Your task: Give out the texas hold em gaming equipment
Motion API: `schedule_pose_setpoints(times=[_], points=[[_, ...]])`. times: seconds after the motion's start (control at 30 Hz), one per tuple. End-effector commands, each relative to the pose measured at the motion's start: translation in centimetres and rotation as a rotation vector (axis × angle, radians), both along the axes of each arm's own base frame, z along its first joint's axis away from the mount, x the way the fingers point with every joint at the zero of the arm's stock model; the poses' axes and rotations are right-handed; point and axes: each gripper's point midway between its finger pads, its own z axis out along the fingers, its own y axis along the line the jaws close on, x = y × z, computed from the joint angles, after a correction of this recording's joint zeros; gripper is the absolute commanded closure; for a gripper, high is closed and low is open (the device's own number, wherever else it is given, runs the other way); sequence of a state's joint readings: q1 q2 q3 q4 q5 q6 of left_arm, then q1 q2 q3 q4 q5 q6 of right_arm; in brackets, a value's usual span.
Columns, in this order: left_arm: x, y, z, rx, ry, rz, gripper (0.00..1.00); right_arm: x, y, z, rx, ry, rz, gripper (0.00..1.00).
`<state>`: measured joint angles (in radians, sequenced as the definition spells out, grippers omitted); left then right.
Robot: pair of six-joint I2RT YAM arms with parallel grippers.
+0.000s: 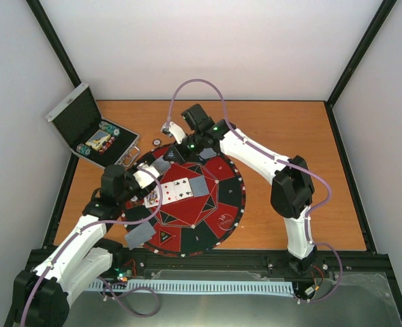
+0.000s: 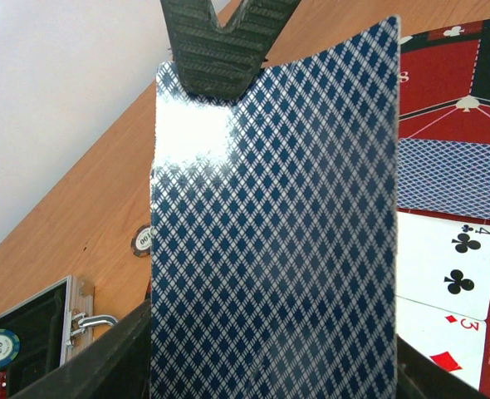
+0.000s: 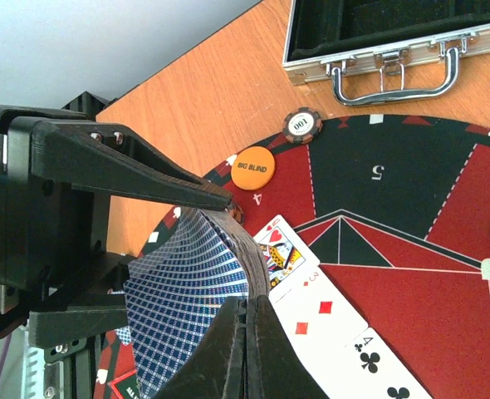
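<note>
My left gripper [image 1: 137,179] [image 2: 274,366] is shut on a deck of blue-backed cards [image 2: 270,233], held upright over the mat's left side. In the right wrist view the deck [image 3: 187,283] is bowed. My right gripper [image 1: 168,156] [image 3: 247,320] is shut on the deck's top card at its edge; its fingertips [image 2: 224,41] show at the card's top. Face-up queen of hearts [image 3: 282,249], 3 of diamonds [image 3: 320,312] and 4 of clubs [image 3: 378,366] lie in a row. Several face-down cards [image 1: 199,185] [image 1: 140,234] lie on the mat.
The round red-and-black mat [image 1: 221,204] lies centre-left. An orange BIG BLIND button [image 3: 253,168] and a dark 100 chip [image 3: 301,125] sit at its far-left rim. The open silver case [image 1: 92,133] holding chips stands at the back left. A dark triangular marker [image 1: 165,236] lies near the mat's front.
</note>
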<state>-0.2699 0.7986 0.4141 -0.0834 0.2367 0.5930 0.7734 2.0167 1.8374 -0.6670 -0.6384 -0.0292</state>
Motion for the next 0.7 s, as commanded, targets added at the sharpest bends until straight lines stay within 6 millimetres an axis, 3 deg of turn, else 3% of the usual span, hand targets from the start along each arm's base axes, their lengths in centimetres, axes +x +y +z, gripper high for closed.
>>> schedule_pose_setpoints(times=[0.0, 0.33, 0.47, 0.67], points=[[0.1, -0.3, 1.2, -0.02, -0.023, -0.014, 0.47, -0.2, -0.1, 3.9, 0.082, -0.041, 0.012, 0.97], [0.2, -0.3, 1.1, -0.032, -0.01, -0.01, 0.47, -0.4, 0.3, 1.9, 0.071, 0.028, -0.002, 0.97], [0.2, -0.4, 1.2, -0.032, -0.013, -0.012, 0.47, -0.4, 0.2, 1.0, 0.055, 0.039, -0.002, 0.85], [0.3, -0.4, 1.4, -0.03, -0.02, -0.014, 0.47, -0.4, 0.1, -0.2, 0.025, 0.066, -0.001, 0.77]])
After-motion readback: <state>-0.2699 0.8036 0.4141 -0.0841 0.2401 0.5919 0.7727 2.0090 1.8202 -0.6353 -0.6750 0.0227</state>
